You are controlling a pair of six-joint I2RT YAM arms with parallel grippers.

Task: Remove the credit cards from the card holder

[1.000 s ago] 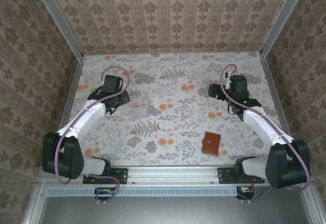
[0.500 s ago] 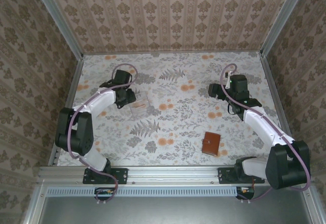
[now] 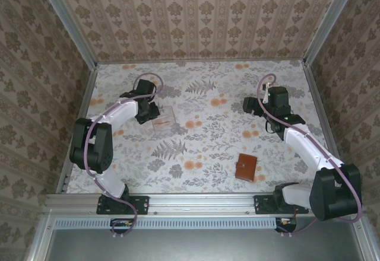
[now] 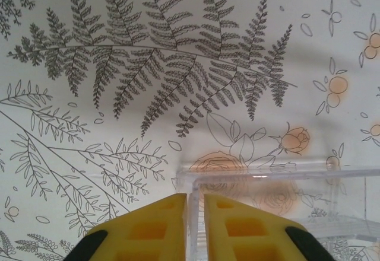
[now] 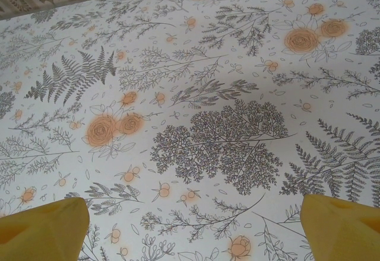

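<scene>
1. The card holder point(image 3: 246, 167) lies closed and flat on the table point(image 3: 202, 148), near the right arm's base.
2. The right pincer point(image 5: 193, 213) is further back on the table, its jaws wide apart above bare table.
3. The left pincer point(image 4: 195, 204) is clamped on a wall of the clear tray point(image 4: 279, 201), well left of the card holder.
</scene>
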